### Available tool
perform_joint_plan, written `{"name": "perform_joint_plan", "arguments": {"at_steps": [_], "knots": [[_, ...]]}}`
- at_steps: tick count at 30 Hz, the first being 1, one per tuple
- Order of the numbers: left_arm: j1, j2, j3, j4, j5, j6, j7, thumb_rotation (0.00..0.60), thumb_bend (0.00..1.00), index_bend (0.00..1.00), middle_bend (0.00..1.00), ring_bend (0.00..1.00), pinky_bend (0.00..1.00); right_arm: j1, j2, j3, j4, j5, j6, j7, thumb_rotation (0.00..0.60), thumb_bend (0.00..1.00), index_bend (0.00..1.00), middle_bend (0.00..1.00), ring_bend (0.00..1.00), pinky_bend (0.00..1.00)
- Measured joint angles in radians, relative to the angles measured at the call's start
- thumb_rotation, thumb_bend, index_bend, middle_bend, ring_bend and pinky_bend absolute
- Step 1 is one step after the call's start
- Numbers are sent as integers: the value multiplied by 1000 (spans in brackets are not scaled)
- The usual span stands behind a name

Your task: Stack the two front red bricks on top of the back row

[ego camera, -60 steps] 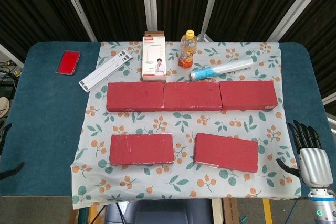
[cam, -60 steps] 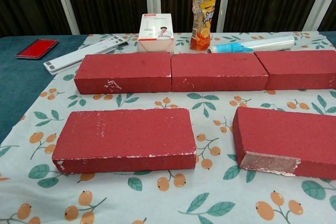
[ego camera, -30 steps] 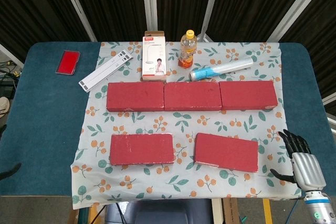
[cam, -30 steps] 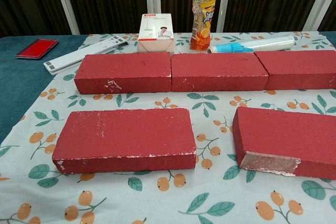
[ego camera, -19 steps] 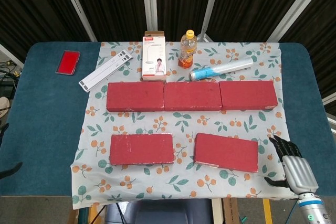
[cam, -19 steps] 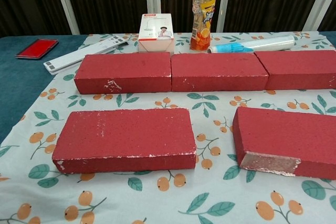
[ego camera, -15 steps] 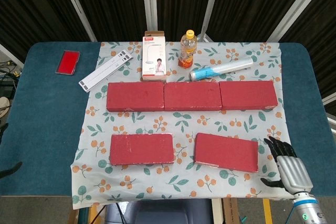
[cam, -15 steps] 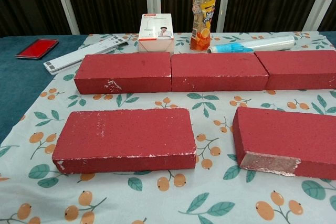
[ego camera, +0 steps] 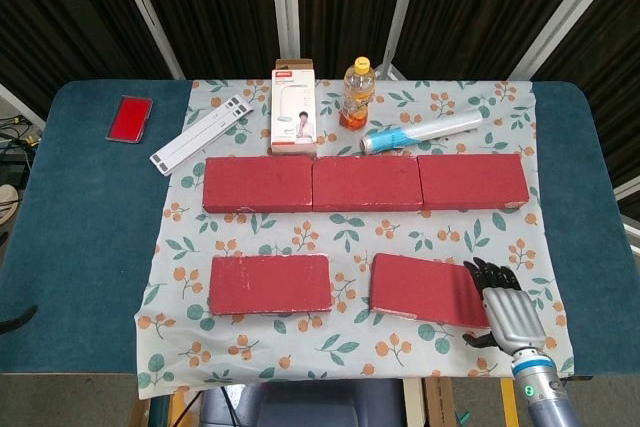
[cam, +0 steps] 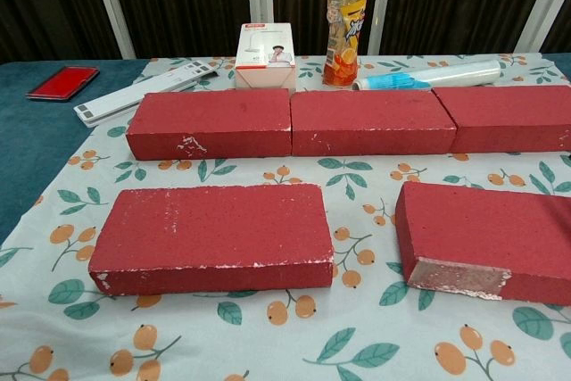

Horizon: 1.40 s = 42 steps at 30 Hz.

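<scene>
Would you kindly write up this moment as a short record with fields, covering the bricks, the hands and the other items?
back row: three red bricks end to end on the floral cloth
front left brick: flat, untouched
front right brick: flat, right hand at its right end
right hand: fingers spread, contact unclear
left hand: barely visible at the head view's left edge
behind the row: box, juice bottle, film roll

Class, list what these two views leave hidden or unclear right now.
- Right hand, head view: whether it touches the front right brick is unclear; absent from chest view.
- Front right brick's right end: hand covers it; chest view's edge cuts it.
- Box print: too small.
</scene>
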Motion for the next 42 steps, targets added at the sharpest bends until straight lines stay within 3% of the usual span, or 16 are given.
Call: {"name": "perform_joint_plan", "arguments": {"at_steps": [9,42], "knots": [[-4,-4,-1,2,-3,-6,7,600,32,29,0,0,164,73,-103,33,9,158,16,-116,600,155,0,0,0,0],[-9,-11,-9,6,-29,-14,25,600,32,29,0,0,164,265,-298,77,102,395,62,-297,600,155,0,0,0,0]]}}
